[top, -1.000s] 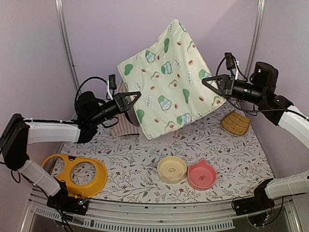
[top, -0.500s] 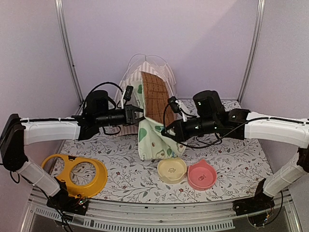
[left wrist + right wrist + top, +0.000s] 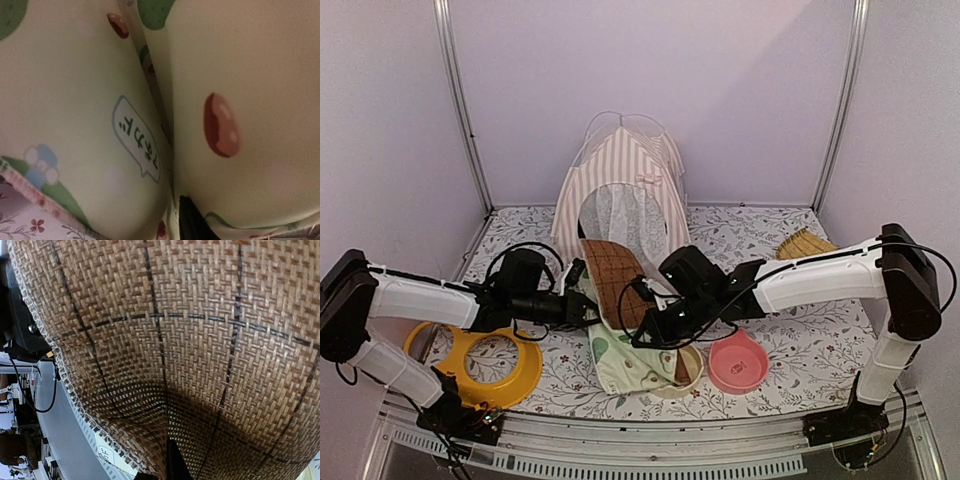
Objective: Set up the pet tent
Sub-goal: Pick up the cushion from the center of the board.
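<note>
The tent stands upright at the far middle. Just in front of it sags the folded mat (brown side up), pinched by the right gripper, jaws pressed together. The left gripper is at the mat's left edge; I cannot tell how its jaws stand.

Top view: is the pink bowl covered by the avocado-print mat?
No, the pink bowl sits fully exposed to the right of the mat, which overlaps only the cream bowl.

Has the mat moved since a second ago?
Yes. The mat dropped from up in the air to low in front of the tent, beside the pink bowl.
</note>
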`<state>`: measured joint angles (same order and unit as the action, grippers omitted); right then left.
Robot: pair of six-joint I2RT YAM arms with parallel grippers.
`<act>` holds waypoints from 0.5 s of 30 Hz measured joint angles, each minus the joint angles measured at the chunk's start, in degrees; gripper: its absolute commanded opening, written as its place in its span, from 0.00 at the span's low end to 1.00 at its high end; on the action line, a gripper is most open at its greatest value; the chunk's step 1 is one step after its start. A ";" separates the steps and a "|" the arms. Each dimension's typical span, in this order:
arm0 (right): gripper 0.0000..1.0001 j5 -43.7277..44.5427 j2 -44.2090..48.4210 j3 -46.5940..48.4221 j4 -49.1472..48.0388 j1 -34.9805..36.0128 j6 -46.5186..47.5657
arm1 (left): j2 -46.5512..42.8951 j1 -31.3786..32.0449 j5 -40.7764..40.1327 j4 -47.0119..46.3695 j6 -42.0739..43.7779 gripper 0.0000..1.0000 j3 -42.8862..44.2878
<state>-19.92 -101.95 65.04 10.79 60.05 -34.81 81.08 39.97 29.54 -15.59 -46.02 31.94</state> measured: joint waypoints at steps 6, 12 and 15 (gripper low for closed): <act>0.00 0.83 -0.66 1.73 -0.11 0.00 -2.60 | -3.82 0.09 -1.29 -3.15 -3.04 0.53 -6.71; 0.00 1.33 -1.79 2.62 -0.48 0.00 -4.07 | -8.74 0.11 -1.42 -11.76 -5.86 0.72 -13.79; 0.00 1.27 -2.67 3.02 -0.72 0.00 -4.48 | -10.93 0.11 -1.22 -15.89 -6.71 0.81 -16.98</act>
<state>-18.65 -104.62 68.05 10.07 60.05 -39.29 70.15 40.07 28.32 -31.48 -52.73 14.96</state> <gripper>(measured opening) 0.031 0.735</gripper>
